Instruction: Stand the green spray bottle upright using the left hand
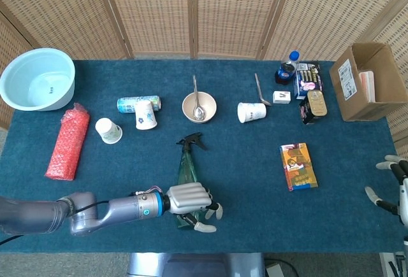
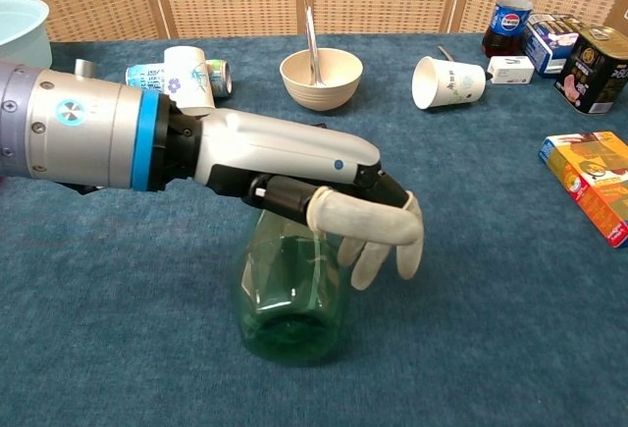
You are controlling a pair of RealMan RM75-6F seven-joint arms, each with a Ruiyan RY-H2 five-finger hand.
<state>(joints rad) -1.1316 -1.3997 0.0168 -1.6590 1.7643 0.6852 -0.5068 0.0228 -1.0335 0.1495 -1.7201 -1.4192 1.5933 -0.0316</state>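
Left hand (image 2: 324,196) arches over the green spray bottle (image 1: 187,175) lying on the surface (image 1: 255,175) near its front edge, fingers curling, nothing gripped; wrap the body fully before tipping base-down.

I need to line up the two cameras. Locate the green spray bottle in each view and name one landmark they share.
Head view: the green spray bottle lies at bottom centre, black nozzle pointing away, its base under the left hand.
Chest view: the bottle is low and centre-left, base towards the camera, under the left hand.
Shared landmark: the beige bowl with a spoon, beyond the nozzle.
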